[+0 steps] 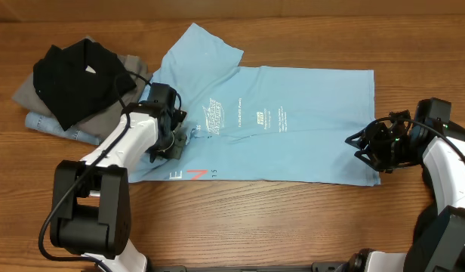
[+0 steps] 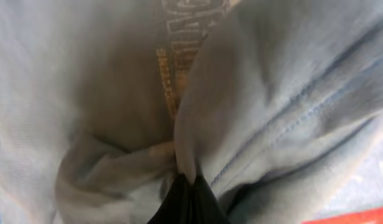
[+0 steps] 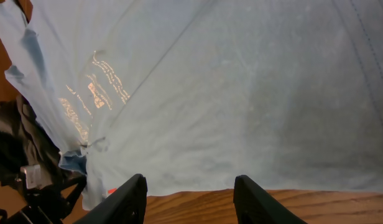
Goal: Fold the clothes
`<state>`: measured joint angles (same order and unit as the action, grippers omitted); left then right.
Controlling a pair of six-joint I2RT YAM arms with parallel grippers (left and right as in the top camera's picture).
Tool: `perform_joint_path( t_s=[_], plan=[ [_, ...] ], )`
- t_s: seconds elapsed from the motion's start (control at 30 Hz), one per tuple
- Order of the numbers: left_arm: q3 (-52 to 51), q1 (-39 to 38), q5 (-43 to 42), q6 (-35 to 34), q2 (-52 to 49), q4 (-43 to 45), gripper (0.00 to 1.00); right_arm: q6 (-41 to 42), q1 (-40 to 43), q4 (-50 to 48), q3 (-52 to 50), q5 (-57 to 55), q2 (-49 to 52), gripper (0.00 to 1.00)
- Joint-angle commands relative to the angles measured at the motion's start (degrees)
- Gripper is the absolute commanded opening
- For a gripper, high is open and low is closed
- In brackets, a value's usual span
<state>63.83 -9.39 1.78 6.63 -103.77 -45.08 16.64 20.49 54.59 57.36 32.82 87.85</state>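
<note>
Hiding left gripper [image 2: 186, 200]: bunched T-shirt [image 2: 272, 93].

white arms [image 1: 130, 137], black joints [image 1: 93, 202], cables [image 1: 44, 230] and hands [image 3: 190, 202].

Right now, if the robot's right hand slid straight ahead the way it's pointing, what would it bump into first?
Most likely the blue T-shirt: the open right hand faces its near edge lying on the table, though its height above the wood is unclear.
</note>
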Motion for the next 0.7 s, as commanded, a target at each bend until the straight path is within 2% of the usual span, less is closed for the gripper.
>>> perform_joint_path(
  t_s=[0.0, 0.07, 0.13, 0.27, 0.37, 0.53, 0.6, 0.67],
  plan=[
    [8.48, 0.15, 0.24, 0.24, -0.26, -3.72, 0.05, -0.37, -0.28, -0.35, 1.05, 0.72, 0.15, 0.49],
    [11.72, 0.13, 2.32, 0.46, -0.28, -2.75, 0.17, -0.37, -0.28, -0.50, 1.05, 0.72, 0.15, 0.49],
    [12.50, 0.15, 3.15, 1.36, -0.28, 0.59, 0.23, -0.37, -0.28, -0.52, 1.05, 0.72, 0.15, 0.49],
    [12.39, 0.09, 3.28, 1.53, -0.94, 5.35, 0.28, -0.37, -0.28, -0.46, 1.05, 0.72, 0.15, 0.49],
    [12.48, 0.11, 3.15, 1.53, -0.94, 1.44, 0.36, -0.37, -0.28, -0.20, 1.05, 0.74, 0.15, 0.49],
    [12.02, 0.17, 3.21, 1.03, -0.92, -16.70, 0.30, -0.39, -0.28, -0.04, 1.05, 0.70, 0.15, 0.50],
    [9.97, 0.52, 3.26, 0.90, -0.92, -17.22, 0.32, -0.39, -0.28, -0.28, 1.05, 0.66, 0.15, 0.50],
    [5.92, 1.11, 3.17, 0.85, -0.92, -12.35, 0.36, -0.37, -0.28, -0.26, 1.05, 0.28, 0.15, 0.50]
  ],
)
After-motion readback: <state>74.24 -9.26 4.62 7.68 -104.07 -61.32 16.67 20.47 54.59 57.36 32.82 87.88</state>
